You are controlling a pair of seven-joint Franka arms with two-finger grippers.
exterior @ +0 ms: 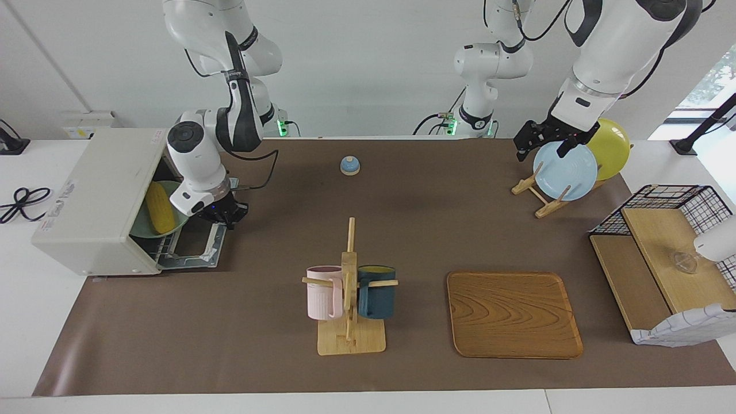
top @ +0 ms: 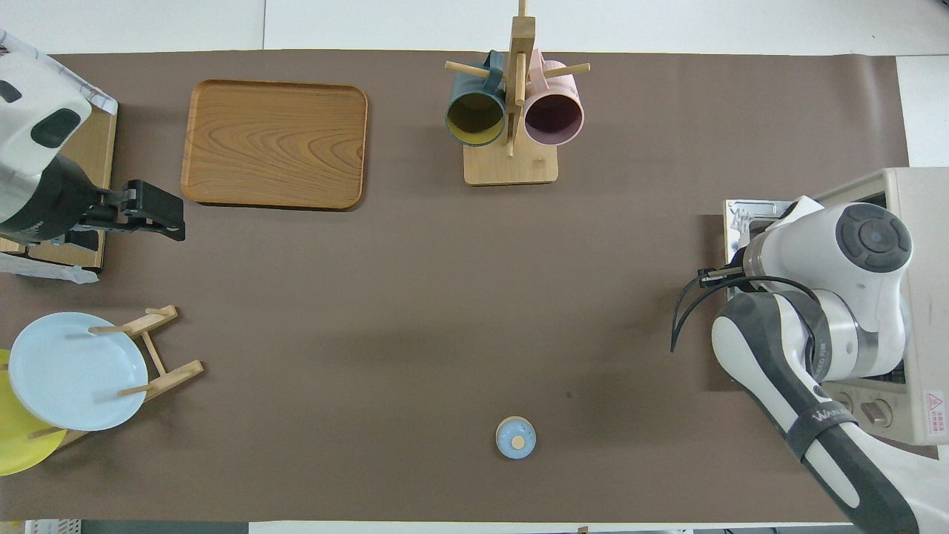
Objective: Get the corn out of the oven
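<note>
The off-white oven (exterior: 92,195) stands at the right arm's end of the table, its door (exterior: 192,253) folded down flat. Inside, the yellow corn (exterior: 160,208) lies on a green dish (exterior: 141,230) on the rack. My right gripper (exterior: 226,215) is shut with nothing seen in it, low over the opened door just outside the oven's mouth, beside the corn and apart from it. In the overhead view the right arm covers the oven (top: 923,222) mouth, hiding the corn. My left gripper (exterior: 540,152) (top: 167,215) waits open, raised between the plate rack and the wooden tray.
A mug rack (exterior: 349,299) with a pink and a dark blue mug stands mid-table, a wooden tray (exterior: 512,313) beside it. Toward the left arm's end are a plate rack (exterior: 543,198) with a light blue and a yellow plate and a wire basket shelf (exterior: 661,201). A small blue bell (exterior: 349,165) sits near the robots.
</note>
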